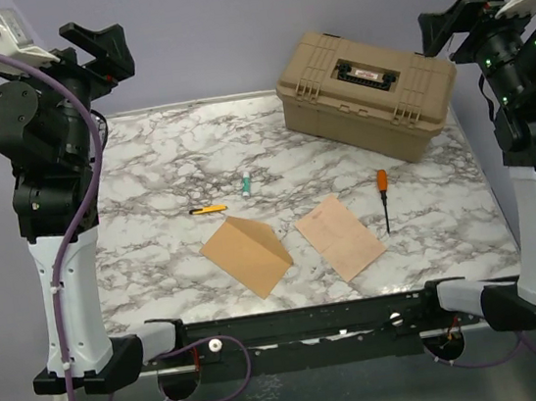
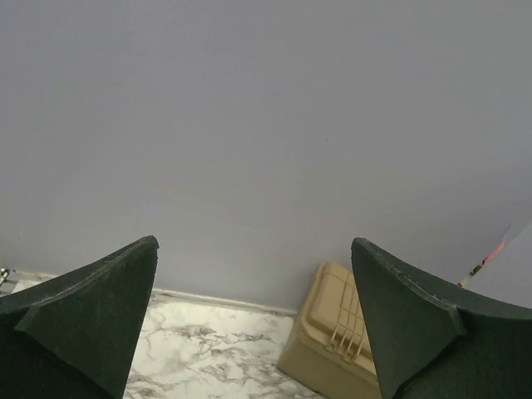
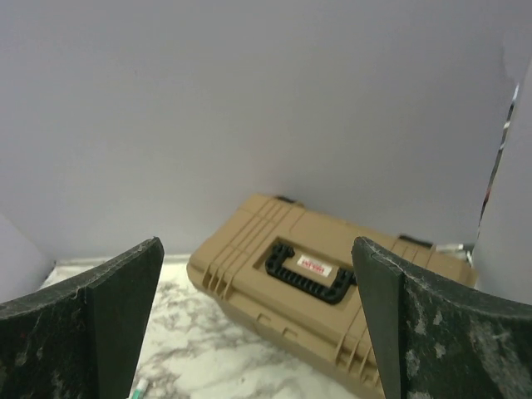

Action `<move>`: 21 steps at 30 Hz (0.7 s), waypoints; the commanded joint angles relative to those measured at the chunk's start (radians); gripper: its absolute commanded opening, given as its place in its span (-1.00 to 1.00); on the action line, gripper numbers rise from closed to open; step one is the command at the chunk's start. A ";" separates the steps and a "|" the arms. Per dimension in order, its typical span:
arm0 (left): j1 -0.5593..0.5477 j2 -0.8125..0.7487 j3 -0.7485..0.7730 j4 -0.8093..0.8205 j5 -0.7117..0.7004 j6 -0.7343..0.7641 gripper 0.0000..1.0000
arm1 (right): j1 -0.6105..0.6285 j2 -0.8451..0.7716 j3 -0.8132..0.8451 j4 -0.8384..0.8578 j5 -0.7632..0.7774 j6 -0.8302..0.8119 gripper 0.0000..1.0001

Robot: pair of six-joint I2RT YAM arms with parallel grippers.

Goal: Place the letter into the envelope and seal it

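The kraft-brown envelope (image 1: 246, 255) lies on the marble table near the front centre, its creased flap raised along a diagonal fold. The pale pinkish-tan letter (image 1: 340, 235) lies flat just to its right, not touching it. My left gripper (image 1: 100, 47) is raised high at the far left, open and empty; in the left wrist view (image 2: 253, 316) its fingers frame the wall. My right gripper (image 1: 451, 26) is raised high at the far right, open and empty; it also shows in the right wrist view (image 3: 258, 316). Neither wrist view shows the letter or the envelope.
A tan hard case (image 1: 367, 91) with a black handle stands at the back right, also in the right wrist view (image 3: 328, 295). An orange-handled screwdriver (image 1: 383, 197) lies right of the letter. A yellow-black tool (image 1: 208, 209) and a small green-white tube (image 1: 245, 182) lie behind the envelope.
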 commanded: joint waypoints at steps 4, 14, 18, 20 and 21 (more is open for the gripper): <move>-0.028 -0.012 -0.100 0.094 0.241 0.070 0.98 | -0.004 -0.028 -0.167 -0.114 -0.122 0.139 1.00; -0.136 0.011 -0.323 0.265 0.667 0.045 0.98 | -0.004 -0.070 -0.400 -0.205 -0.270 0.237 1.00; -0.248 0.037 -0.442 0.321 0.703 -0.007 0.98 | -0.004 -0.129 -0.501 -0.247 -0.291 0.253 1.00; -0.273 0.050 -0.474 0.321 0.683 -0.046 0.98 | -0.004 -0.155 -0.516 -0.280 -0.272 0.258 1.00; -0.281 0.053 -0.491 0.322 0.662 -0.061 0.98 | -0.004 -0.163 -0.521 -0.295 -0.265 0.258 1.00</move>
